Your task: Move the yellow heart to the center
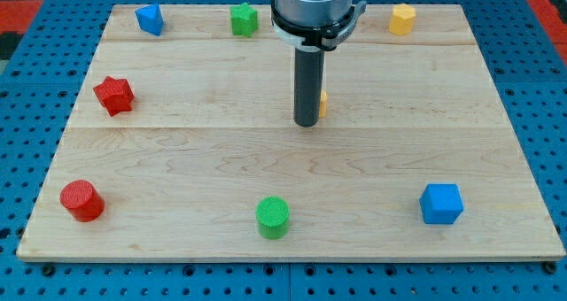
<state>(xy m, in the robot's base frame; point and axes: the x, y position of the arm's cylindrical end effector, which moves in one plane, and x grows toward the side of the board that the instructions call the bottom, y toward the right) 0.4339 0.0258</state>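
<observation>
No pincer here, just the tip (306,123) touching the yellow heart (322,103), mostly hidden mid-table (177,159), nearer the top edge. Probably light, hard, slidey; push its flat side.

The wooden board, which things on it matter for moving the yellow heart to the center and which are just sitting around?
Part of the job:
- yellow heart, mostly hidden behind the rod, near the board's middle
- my tip, right beside it on the view's left

Just lying about:
- blue block
- green block
- yellow block
- red star
- red cylinder
- green cylinder
- blue cube
</observation>
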